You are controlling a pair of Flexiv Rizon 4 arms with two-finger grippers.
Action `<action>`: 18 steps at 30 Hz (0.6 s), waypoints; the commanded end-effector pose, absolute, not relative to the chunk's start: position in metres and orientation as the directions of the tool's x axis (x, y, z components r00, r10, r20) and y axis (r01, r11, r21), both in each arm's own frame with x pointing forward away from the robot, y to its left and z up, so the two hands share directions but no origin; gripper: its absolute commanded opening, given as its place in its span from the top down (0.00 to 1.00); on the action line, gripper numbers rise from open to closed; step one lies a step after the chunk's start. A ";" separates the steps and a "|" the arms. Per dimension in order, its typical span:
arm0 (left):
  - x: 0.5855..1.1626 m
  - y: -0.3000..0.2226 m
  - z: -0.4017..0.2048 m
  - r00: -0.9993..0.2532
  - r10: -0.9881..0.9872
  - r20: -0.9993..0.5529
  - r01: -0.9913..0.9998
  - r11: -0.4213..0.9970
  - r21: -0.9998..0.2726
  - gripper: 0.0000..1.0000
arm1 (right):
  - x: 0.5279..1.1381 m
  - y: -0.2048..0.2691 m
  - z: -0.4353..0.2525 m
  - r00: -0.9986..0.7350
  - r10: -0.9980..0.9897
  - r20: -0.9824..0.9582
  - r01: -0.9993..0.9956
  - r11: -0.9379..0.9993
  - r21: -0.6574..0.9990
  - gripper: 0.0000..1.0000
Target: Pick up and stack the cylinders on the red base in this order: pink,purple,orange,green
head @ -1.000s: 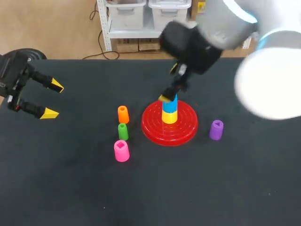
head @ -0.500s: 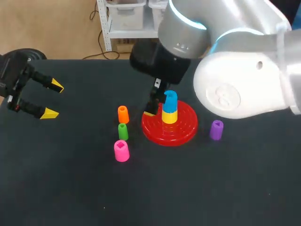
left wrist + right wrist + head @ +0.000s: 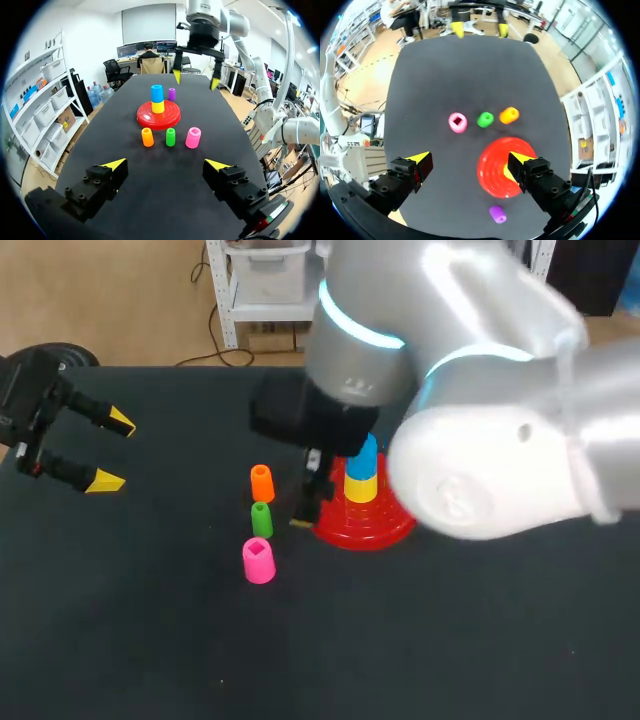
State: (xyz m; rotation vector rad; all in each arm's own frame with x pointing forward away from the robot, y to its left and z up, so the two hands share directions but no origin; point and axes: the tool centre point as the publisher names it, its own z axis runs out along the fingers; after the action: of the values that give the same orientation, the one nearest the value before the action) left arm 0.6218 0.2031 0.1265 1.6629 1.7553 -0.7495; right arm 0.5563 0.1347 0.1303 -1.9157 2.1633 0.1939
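Note:
The red base [image 3: 372, 526] carries a yellow cylinder [image 3: 361, 486] with a blue one [image 3: 366, 451] on top. To its left stand the orange [image 3: 261, 481], green [image 3: 261, 519] and pink [image 3: 258, 560] cylinders. The purple cylinder [image 3: 171, 94] stands beyond the base; my right arm hides it in the head view. My right gripper [image 3: 312, 502] hangs open above the base's left edge, with nothing in it. Under its fingers the right wrist view shows pink [image 3: 457, 122], green [image 3: 484, 119], orange [image 3: 509, 115], base [image 3: 492, 172] and purple [image 3: 497, 214]. My left gripper [image 3: 112, 451] is open at the table's far left.
The black table [image 3: 150, 640] stretches bare in front of the pink cylinder and between my left gripper and the cylinders. My bulky right arm [image 3: 470, 430] covers the table's back right in the head view.
My right arm has swung left, from above the stacked blue cylinder to the base's left edge, and now covers the purple cylinder in the head view. The left arm is unmoved.

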 end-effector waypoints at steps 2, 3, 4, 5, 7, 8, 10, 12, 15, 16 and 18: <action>0.621 0.204 0.126 -0.031 0.658 -0.753 0.998 0.055 0.006 0.00 | 0.548 0.161 0.110 -0.066 -0.966 -0.249 -0.995 0.084 -0.061 0.00; 0.621 0.204 0.126 -0.031 0.658 -0.753 0.998 0.055 0.006 0.00 | 0.546 0.162 0.109 -0.057 -0.967 -0.247 -0.995 0.076 -0.068 0.00; 0.621 0.204 0.126 -0.031 0.658 -0.753 0.998 0.055 0.006 0.00 | 0.543 0.163 0.109 -0.047 -0.967 -0.252 -0.995 0.068 -0.074 0.00; 0.621 0.204 0.126 -0.031 0.658 -0.753 0.998 0.055 0.006 0.00 | 0.541 0.165 0.107 -0.029 -0.967 -0.253 -0.996 0.050 -0.076 0.00; 0.621 0.204 0.126 -0.031 0.658 -0.753 0.998 0.055 0.006 0.00 | 0.537 0.167 0.104 0.003 -0.972 -0.233 -0.995 0.020 -0.098 0.00; 0.621 0.204 0.126 -0.031 0.658 -0.753 0.998 0.055 0.006 0.00 | 0.535 0.168 0.102 0.014 -0.974 -0.227 -0.995 0.008 -0.095 0.00; 0.621 0.204 0.126 -0.031 0.658 -0.753 0.998 0.055 0.006 0.00 | 0.534 0.169 0.099 0.032 -0.976 -0.215 -0.996 -0.013 -0.092 0.00; 0.621 0.204 0.126 -0.031 0.658 -0.753 0.998 0.055 0.006 0.00 | 0.532 0.168 0.095 0.045 -0.978 -0.204 -0.996 -0.028 -0.084 0.00; 0.621 0.204 0.126 -0.031 0.658 -0.753 0.998 0.055 0.006 0.00 | 0.529 0.166 0.091 0.060 -0.979 -0.195 -0.996 -0.046 -0.077 0.00; 0.621 0.204 0.126 -0.031 0.658 -0.753 0.998 0.055 0.006 0.00 | 0.528 0.166 0.090 0.062 -0.979 -0.195 -0.996 -0.049 -0.072 0.00; 0.621 0.204 0.126 -0.031 0.658 -0.753 0.998 0.055 0.006 0.00 | 0.526 0.166 0.086 0.068 -0.978 -0.197 -0.996 -0.055 -0.067 0.00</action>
State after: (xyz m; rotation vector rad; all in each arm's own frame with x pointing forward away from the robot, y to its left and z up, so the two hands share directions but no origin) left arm 0.6218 0.2031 0.1265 1.6629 1.7554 -0.7495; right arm 0.5260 0.1654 0.0889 -2.1471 2.0263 0.1354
